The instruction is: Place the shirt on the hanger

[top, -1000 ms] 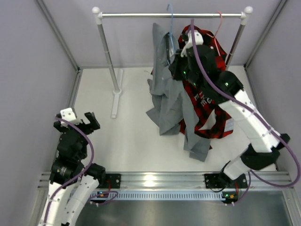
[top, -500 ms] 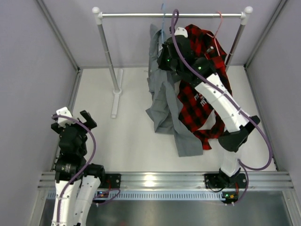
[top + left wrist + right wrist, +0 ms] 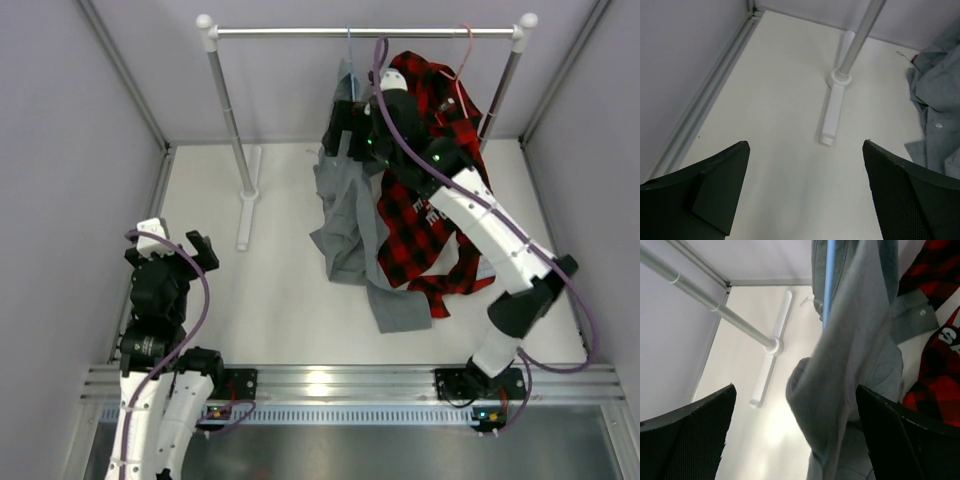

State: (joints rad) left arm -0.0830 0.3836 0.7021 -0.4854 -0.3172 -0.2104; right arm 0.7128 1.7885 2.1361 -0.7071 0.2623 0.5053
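Plain grey collared button-up shirt (image 3: 350, 215) hangs on the thin light-blue wire hanger (image 3: 349, 55), which is hooked over the metal rail (image 3: 280, 32). Its tails are pooled on the white table (image 3: 270, 310). I see the right gripper (image 3: 795, 390) spread wide around the fabric, possibly brushing it. The left gripper (image 3: 805, 145) gapes over bare table. 1 red-and-black plaid shirt (image 3: 425, 215) hangs just beside.

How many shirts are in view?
2. The grey shirt hangs from the rail near its middle; the plaid shirt hangs beside it, to its right. None appears hidden.
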